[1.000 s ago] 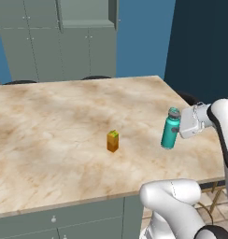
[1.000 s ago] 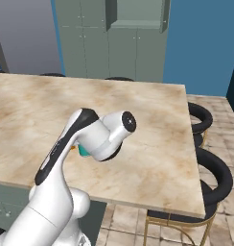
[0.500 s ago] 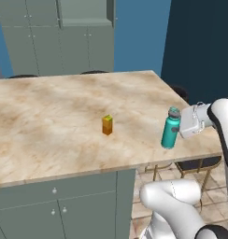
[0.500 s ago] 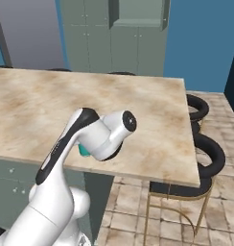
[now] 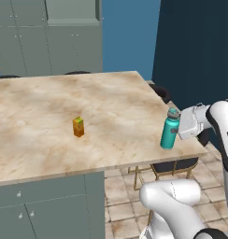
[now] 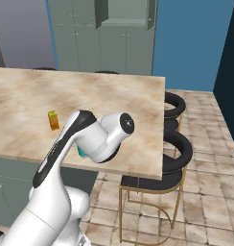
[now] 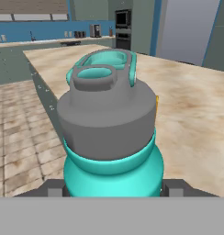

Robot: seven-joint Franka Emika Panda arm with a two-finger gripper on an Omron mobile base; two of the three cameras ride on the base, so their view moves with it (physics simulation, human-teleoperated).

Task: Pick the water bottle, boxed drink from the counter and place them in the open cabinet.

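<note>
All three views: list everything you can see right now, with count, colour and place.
water bottle: one, teal with grey cap, upright in the end effector at the counter's near right corner.
boxed drink: one, orange with yellow-green top, standing on the counter, left of the bottle.
counter: one, beige-brown marbled slab over grey-green drawer fronts with small round knobs.
cabinets: grey-green wall of cupboards behind the counter; one upper compartment stands open.
stools: at least two at the counter's right end, black seats on gold frames; two more dark seat tops show at the far edge.
floor: beige tiles.
end effector: one, white, shut on the bottle's upper body.
</note>
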